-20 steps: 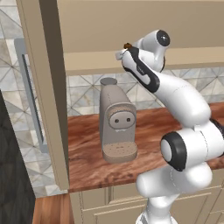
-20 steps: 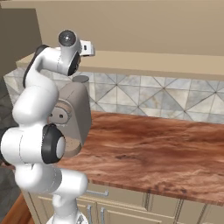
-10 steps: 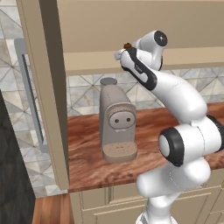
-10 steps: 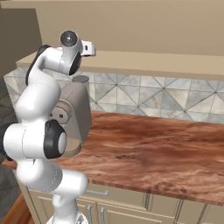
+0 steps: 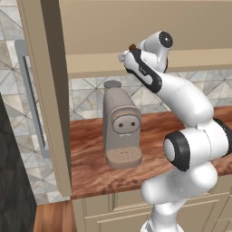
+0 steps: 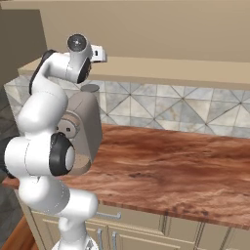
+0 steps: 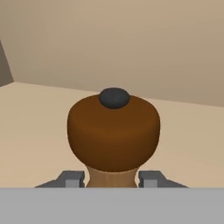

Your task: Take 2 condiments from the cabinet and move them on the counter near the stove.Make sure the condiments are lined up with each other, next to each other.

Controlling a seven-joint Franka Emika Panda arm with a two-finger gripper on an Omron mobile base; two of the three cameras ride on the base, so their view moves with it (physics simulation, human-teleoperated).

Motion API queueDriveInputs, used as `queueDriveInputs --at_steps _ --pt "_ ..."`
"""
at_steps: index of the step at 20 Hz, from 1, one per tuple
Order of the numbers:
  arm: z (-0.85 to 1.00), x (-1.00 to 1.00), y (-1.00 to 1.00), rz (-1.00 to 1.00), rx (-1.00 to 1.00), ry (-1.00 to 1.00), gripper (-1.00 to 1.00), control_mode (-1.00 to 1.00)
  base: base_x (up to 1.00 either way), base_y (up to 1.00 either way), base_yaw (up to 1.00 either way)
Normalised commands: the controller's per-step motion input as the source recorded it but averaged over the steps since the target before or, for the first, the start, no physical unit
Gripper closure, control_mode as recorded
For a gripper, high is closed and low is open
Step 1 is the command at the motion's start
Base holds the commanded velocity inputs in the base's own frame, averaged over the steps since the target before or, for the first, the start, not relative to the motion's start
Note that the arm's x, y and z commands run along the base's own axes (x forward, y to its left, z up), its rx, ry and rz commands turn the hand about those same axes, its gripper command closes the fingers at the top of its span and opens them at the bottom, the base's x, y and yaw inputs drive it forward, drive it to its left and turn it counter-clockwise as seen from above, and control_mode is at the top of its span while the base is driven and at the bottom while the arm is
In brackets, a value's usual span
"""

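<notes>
**A:** Hand view first: what do you count?

**B:** One brown wooden pepper mill with a broad rounded head and a small dark knob on top (image 7: 113, 131). It stands upright on the flat tan shelf board of the beige wall cabinet (image 7: 30, 127), with the cabinet's plain back wall behind it. The two small grey fingers (image 7: 71, 178) sit at either side of the mill's paler neck, right against it, so the gripper (image 7: 113, 179) is clenched on the mill.

**B:** No brand, label or lettering can be read on the mill or the shelf.

**A:** And from the base cameras?

**B:** In the left base view the white arm reaches up to the shelf edge, and a tiny brown tip of the mill (image 5: 132, 46) shows just above the hand. The gripper there (image 5: 124, 56) is too small to judge. Below it, one grey-beige coffee machine (image 5: 120, 131) stands on the reddish-brown wood-grain tabletop (image 5: 90, 167). One long slim metal handle (image 5: 31, 99) runs down the open cabinet door at the left.

**A:** Any writing on the machine?

**B:** None that I can read. In the right base view the same machine (image 6: 85, 132) sits behind the arm, with the tabletop (image 6: 171, 171) stretching to the right over cream drawers (image 6: 146, 234) with short metal handles.
</notes>
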Motion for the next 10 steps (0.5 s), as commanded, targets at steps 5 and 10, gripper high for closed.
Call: queueDriveInputs --at_steps 5,10 --pt "0.0 -0.2 0.0 0.0 0.0 -0.08 1.0 -1.0 0.0 0.0 0.0" --pt "0.15 -0.77 0.0 0.0 0.0 -0.17 1.0 -1.0 0.0 0.0 0.0"
